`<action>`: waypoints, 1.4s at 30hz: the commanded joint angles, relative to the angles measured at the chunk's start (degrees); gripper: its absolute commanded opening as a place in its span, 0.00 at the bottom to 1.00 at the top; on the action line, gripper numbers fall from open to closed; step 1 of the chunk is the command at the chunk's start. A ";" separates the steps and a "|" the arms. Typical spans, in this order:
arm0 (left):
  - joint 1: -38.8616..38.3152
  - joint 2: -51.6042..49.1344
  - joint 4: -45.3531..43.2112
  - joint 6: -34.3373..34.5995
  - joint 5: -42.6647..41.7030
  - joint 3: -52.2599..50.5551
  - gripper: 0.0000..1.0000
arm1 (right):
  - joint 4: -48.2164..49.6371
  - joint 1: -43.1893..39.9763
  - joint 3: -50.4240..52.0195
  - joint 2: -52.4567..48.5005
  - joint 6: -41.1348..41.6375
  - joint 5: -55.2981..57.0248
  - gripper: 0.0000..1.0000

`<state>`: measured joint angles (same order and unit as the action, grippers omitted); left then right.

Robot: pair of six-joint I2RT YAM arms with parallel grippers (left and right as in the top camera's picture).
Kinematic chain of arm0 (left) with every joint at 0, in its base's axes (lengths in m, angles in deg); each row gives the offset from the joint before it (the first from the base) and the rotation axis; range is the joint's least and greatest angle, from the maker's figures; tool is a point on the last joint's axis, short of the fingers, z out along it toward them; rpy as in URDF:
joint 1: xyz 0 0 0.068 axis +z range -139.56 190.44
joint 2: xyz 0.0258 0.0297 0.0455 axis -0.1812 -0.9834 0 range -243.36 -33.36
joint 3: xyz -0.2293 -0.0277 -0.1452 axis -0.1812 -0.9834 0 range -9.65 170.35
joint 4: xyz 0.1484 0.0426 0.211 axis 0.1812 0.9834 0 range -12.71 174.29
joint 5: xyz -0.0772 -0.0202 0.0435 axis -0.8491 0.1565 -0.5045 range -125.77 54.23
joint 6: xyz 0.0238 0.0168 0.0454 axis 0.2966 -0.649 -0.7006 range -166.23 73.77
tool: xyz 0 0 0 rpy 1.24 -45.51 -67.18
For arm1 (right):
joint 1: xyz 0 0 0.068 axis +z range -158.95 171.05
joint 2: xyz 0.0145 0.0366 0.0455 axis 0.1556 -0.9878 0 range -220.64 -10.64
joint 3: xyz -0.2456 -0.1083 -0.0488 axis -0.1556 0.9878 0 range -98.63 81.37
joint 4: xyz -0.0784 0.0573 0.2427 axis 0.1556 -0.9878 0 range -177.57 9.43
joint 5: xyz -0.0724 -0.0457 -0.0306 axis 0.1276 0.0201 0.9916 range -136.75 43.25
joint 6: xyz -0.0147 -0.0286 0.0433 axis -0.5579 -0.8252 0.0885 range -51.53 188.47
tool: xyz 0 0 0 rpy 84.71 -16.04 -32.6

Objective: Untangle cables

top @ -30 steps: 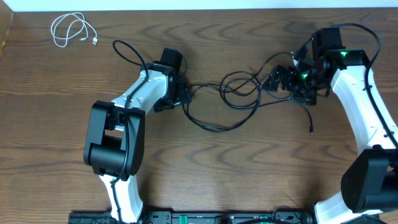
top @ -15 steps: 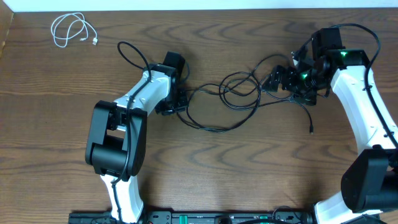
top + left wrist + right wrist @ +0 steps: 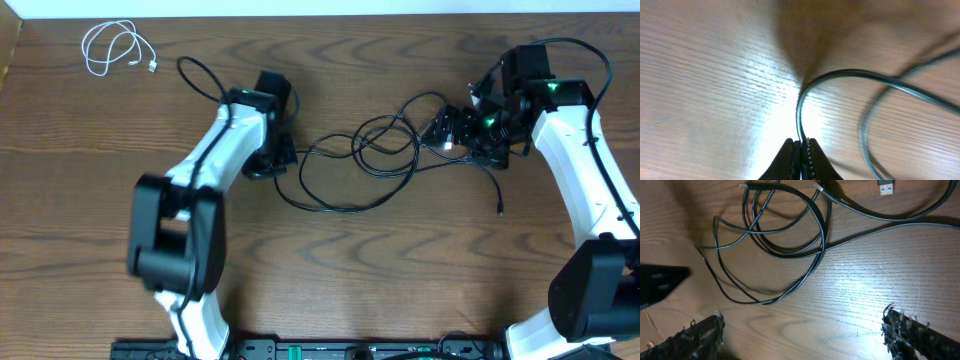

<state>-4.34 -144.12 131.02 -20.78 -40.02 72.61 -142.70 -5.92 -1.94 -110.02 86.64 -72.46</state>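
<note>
**Desk** (image 3: 330,270): a brown, matt wood-grain surface. A bright glare patch is noted on it in each wrist view.

**Black cables** (image 3: 385,150): thin, round and smooth-jacketed. They are laid on the desk as several overlapping loops that cross one another. A long bow is seen sagging out of the loops on the side toward the left pincer. One loose tail with a small plug end (image 3: 500,210) is trailed away on the opposite side. In the right wrist view a flat metal USB plug (image 3: 885,187) is recorded at the far edge of the loops.

**White cable** (image 3: 112,48): thin, short and coiled in loose rings. It is found well apart from the black cables, beyond the left pincer, and is touched by nothing.

**Left pincer** (image 3: 801,142): clenched. Its two dark, finely ribbed fingers are pressed together with no gap seen, and one of the black cables is pinched between their tips. From there the cable is arched away over the wood in a smooth curve. In the overhead view this pincer is placed at the end of the long bow.

**Right pincer** (image 3: 802,330): released and spread wide. Its fingers (image 3: 700,332) are covered in frayed, fuzzy black padding. Only bare wood is seen between them and nothing is held. No contact with the black cables is observed, as the loops lie just beyond the tips.
</note>
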 commanded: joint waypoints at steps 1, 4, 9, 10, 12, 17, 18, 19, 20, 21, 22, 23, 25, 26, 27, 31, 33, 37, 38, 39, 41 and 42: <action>0.09 10.47 0.17 -0.35 0.81 2.27 0.07 | -0.07 0.39 -0.57 1.01 -1.05 0.13 0.99; 0.09 17.16 -0.57 -1.75 0.87 2.27 0.07 | -0.07 0.39 -0.57 1.01 -1.05 0.13 0.99; 0.07 22.10 -0.09 -2.36 0.83 2.25 0.29 | -0.04 0.39 -0.57 1.01 -1.05 0.13 0.99; -0.07 22.08 1.05 -1.64 0.83 2.25 0.43 | -0.07 0.39 -0.57 1.01 -1.05 0.13 0.99; -0.33 21.46 3.91 0.59 0.68 2.01 0.64 | -0.07 0.39 -0.57 1.01 -1.05 0.13 0.99; -2.36 19.69 6.47 7.06 -7.34 -2.29 0.97 | -0.07 0.39 -0.57 1.01 -1.05 0.13 0.99; -2.84 19.43 6.43 8.17 -8.22 -2.93 0.97 | -0.07 0.39 -0.57 1.01 -1.05 0.13 0.99; -3.34 19.23 6.32 9.51 -8.66 -3.54 0.97 | -0.07 0.39 -0.57 1.01 -1.05 0.13 0.99; -4.00 18.91 5.81 11.47 -8.59 -4.35 0.97 | -0.04 0.39 -0.57 1.01 -1.05 0.13 0.99; -4.39 18.69 5.16 12.81 -8.57 -5.03 0.97 | -0.07 0.39 -0.57 1.01 -1.05 0.13 0.99; -4.92 18.29 4.02 14.67 -8.39 -5.92 0.97 | -0.07 0.39 -0.57 1.01 -1.05 0.13 0.99; -5.27 17.90 3.28 16.96 -7.93 -6.60 0.96 | -0.07 0.39 -0.57 1.01 -1.05 0.13 0.99; -6.08 16.83 2.14 23.98 -6.62 -8.26 0.96 | -0.07 0.39 -0.57 1.01 -1.05 0.13 0.99; -6.47 16.41 1.46 26.84 -6.40 -9.05 0.96 | -0.04 0.39 -0.57 1.01 -1.05 0.13 0.99; -6.93 15.80 0.09 29.79 -6.38 -10.16 0.96 | -0.07 0.39 -0.57 1.01 -1.05 0.13 0.99; -8.33 13.40 -4.81 35.47 -5.38 -12.90 0.98 | -0.07 0.39 -0.57 1.01 -1.05 0.13 0.99; -8.22 11.50 -6.19 37.05 -5.14 -13.33 0.99 | -0.07 0.39 -0.57 1.01 -1.05 0.13 0.99; -8.07 8.74 -6.29 41.00 -4.46 -13.55 0.64 | -0.07 0.39 -0.57 1.01 -1.05 0.13 0.99; -8.07 7.89 -6.29 42.32 -3.91 -13.60 0.64 | -0.04 0.39 -0.57 1.01 -1.05 0.13 0.99; -8.07 7.17 -6.36 43.21 -3.54 -13.60 0.64 | -0.04 0.39 -0.57 1.01 -1.05 0.13 0.99; -8.00 5.92 -6.38 44.11 -2.47 -13.60 0.65 | -0.07 0.39 -0.57 1.01 -1.05 0.13 0.99; -8.00 5.57 -6.36 44.11 -2.08 -13.60 0.65 | -0.04 0.39 -0.57 1.01 -1.05 0.13 0.99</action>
<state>-12.54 -136.47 124.55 19.16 -45.18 59.36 -142.67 -5.92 -1.94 -110.02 86.62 -72.44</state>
